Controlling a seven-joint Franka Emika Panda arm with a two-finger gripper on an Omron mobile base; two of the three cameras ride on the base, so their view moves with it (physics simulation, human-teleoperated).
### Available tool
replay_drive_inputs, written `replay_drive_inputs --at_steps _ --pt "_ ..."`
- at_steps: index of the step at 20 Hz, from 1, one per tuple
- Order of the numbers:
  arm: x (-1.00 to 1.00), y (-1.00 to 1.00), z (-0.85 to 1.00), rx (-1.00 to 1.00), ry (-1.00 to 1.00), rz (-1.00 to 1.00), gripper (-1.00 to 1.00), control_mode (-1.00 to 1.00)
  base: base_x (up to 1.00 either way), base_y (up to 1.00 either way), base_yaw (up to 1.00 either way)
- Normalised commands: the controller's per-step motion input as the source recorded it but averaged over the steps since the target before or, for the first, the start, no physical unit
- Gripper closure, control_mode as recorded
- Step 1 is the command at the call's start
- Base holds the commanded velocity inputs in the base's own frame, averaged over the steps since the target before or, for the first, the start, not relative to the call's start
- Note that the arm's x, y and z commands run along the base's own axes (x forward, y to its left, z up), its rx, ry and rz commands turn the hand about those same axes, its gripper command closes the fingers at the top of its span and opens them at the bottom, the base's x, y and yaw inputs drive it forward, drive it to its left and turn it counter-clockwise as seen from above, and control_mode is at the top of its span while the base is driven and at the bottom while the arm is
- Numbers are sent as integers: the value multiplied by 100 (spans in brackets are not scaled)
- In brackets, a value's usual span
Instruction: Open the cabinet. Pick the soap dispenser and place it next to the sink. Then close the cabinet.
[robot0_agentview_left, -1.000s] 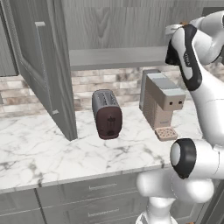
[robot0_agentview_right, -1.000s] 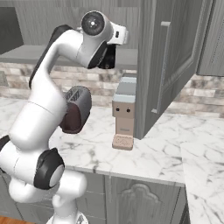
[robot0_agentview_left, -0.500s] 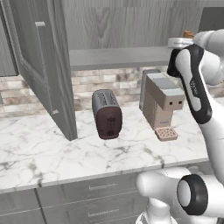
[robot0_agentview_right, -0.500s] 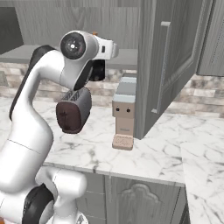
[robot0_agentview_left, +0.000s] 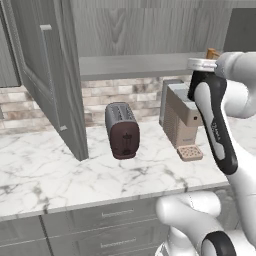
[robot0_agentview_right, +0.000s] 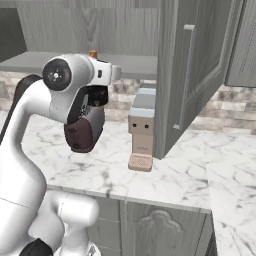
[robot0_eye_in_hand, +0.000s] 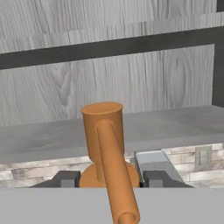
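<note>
Both doors of the cabinet stand open, one swung out at the left of the left base view, the other at the right of the right base view. Its plain grey shelf runs behind the orange-brown soap dispenser, which sits upright between the two dark fingertips of the end effector. The fingertips press close against the dispenser's round base on either side, so the end effector looks clamped on it, and the pump spout points toward the camera. In the left base view the dispenser's top peeks out above the wrist, at the shelf's front edge; in the right base view it shows as a small orange cap over the arm. Whether its base rests on the shelf cannot be told. Below, on the marble surface, stand a dark red toaster and a beige coffee machine, well apart from the dispenser.
</note>
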Motion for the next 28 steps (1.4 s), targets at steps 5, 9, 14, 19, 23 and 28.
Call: replay_drive_inputs --at_steps 5,9,14,19,23,28 --pt "-35 17 -20 0 0 -3 100 -100 0 0 0" --pt "-30 16 -19 0 5 -2 100 -100 0 0 0" --pt "-25 15 -23 0 4 -2 100 -100 0 0 0" --pt "-15 10 -12 0 6 0 100 -100 0 0 0" --pt "-10 11 -9 0 4 0 100 -100 0 0 0" --pt "-2 7 -5 -1 2 0 100 -100 0 0 0"
